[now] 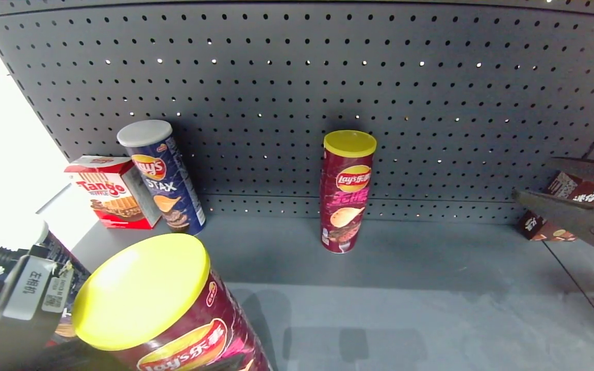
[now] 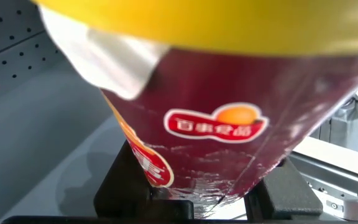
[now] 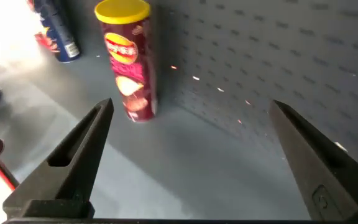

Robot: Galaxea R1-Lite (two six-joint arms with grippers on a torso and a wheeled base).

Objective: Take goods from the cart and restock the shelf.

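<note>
Two cans: near can (image 2: 216, 87) in pinch of left hand (image 2: 201, 190), far can (image 3: 132, 62) beyond spread right hand (image 3: 191, 109).

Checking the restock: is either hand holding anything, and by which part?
Left hand grips a maroon chip can by its body, below the lid; right hand open, empty.

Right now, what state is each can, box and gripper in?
Held maroon can: gripped, yellow lid on.
Left gripper: shut on that can.
Right gripper: open, empty.
Shelf maroon can: upright, yellow lid on.
Blue can: upright, grey lid on.
Red box: upright, closed.
</note>
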